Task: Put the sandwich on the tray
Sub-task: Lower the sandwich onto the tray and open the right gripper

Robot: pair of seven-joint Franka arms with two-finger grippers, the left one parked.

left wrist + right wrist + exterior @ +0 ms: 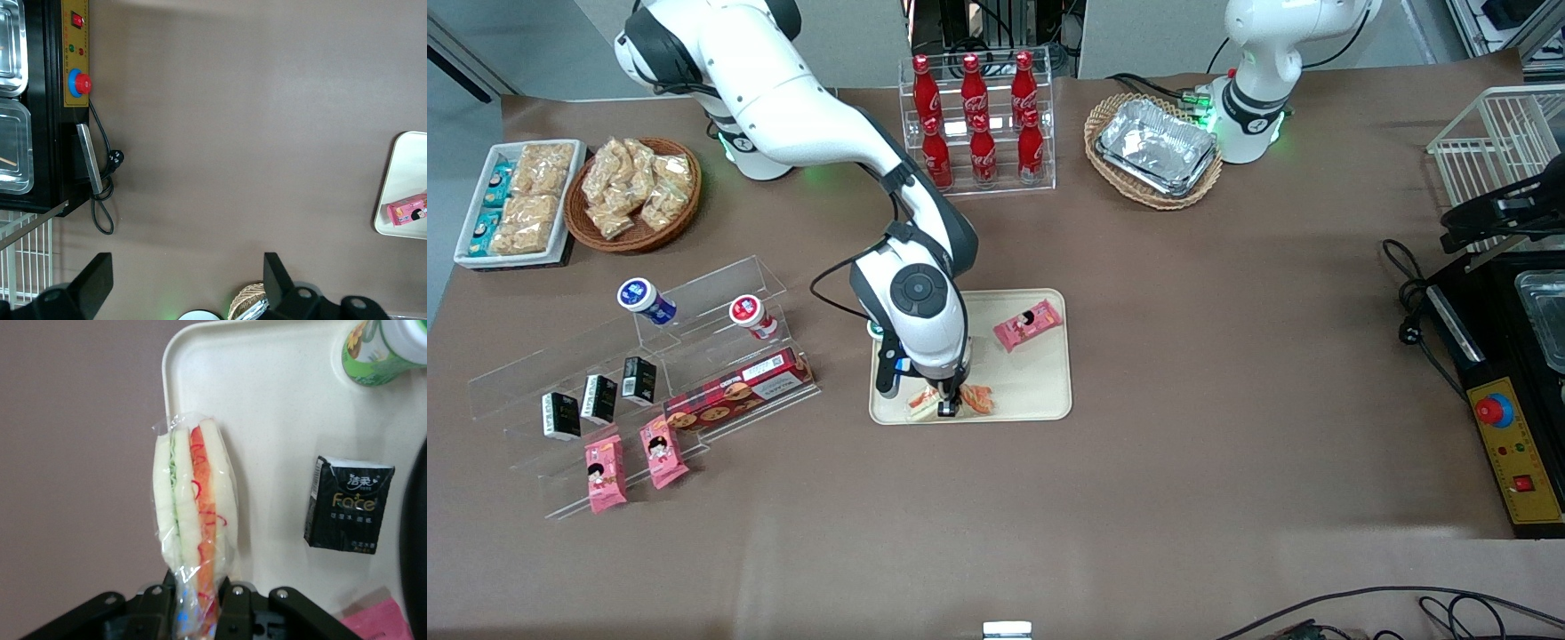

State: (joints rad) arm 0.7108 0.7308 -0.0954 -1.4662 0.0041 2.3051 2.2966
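Note:
My right gripper [950, 406] is shut on the sandwich [923, 405], a pale-bread wedge in clear wrap with an orange-red band. It holds the sandwich over the edge of the cream tray [1040, 382] nearest the front camera. In the right wrist view the fingers [233, 603] pinch the wrap's narrow end, and the sandwich [193, 513] stretches out over a rounded corner of the tray [280, 407]. I cannot tell whether it rests on the tray. The tray's edge also shows in the left wrist view [403, 167].
On the tray lie a pink snack packet [1028, 324], a black tissue pack [348, 503] and a green-white cup [383, 347]. A clear stepped shelf [649, 373] with packets stands toward the working arm's end. A cola bottle rack [978, 124] stands farther from the front camera.

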